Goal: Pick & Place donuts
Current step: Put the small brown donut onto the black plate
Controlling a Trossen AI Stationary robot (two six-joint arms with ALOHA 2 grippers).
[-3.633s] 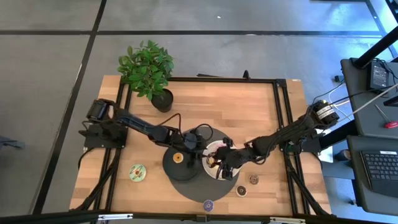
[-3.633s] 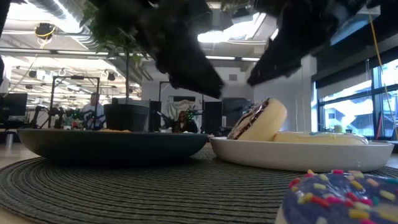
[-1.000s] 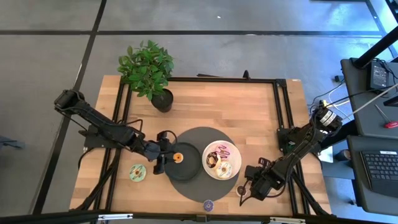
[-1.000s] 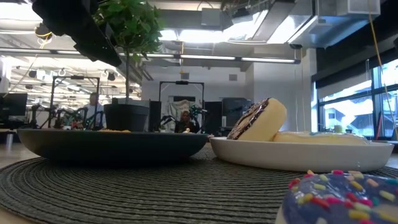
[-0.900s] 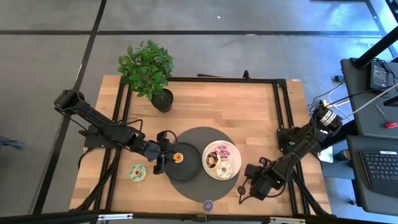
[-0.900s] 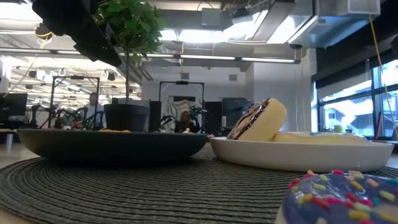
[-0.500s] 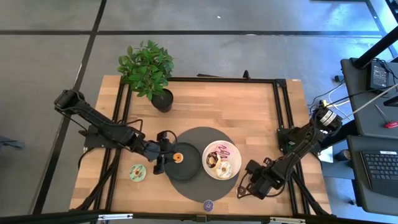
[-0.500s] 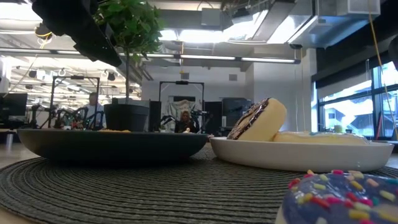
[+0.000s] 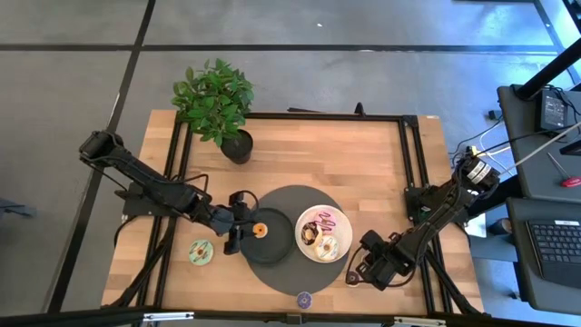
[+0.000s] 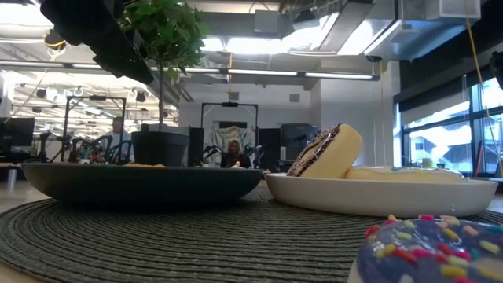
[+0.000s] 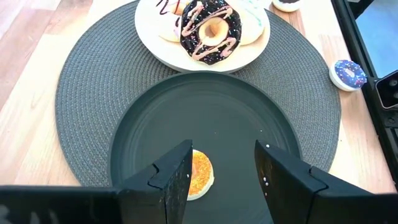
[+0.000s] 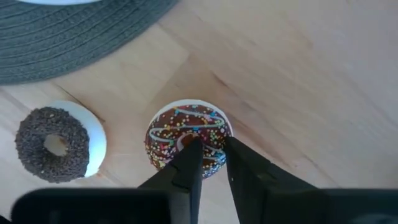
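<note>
My right gripper (image 9: 353, 275) (image 12: 211, 149) is low over the table to the right of the grey mat, open by a narrow gap. Its fingertips stand over a brown mini donut with coloured sprinkles (image 12: 186, 127). A dark chocolate mini donut (image 12: 53, 144) lies flat beside it. My left gripper (image 9: 238, 234) (image 11: 221, 165) hangs open over the left rim of the dark grey plate (image 9: 272, 247), where an orange mini donut (image 9: 260, 230) (image 11: 200, 176) lies flat. The white plate (image 9: 341, 238) holds a chocolate-iced donut (image 11: 210, 31) leaning on a pink-iced one and a white-iced one. A green donut (image 9: 201, 252) and a purple mini donut (image 9: 304, 299) (image 10: 424, 248) rest on the table. My right gripper comes down from above over the sprinkled brown mini donut, one fingertip (image 12: 194, 148) near its hole and the other (image 12: 231, 149) near its outer edge. The donut lies flat on the wood. Whether the fingers touch it, I cannot tell.
Both plates sit on a round grey woven mat (image 9: 289, 272). A potted plant (image 9: 218, 102) stands at the far left of the table. A black frame (image 9: 410, 163) runs along the table's edges. Bare wood lies on the far side of the mat.
My right gripper has moved down and toward the table's right, from over the white plate to over the sprinkled brown mini donut. The donuts on the plates have stayed where they were.
</note>
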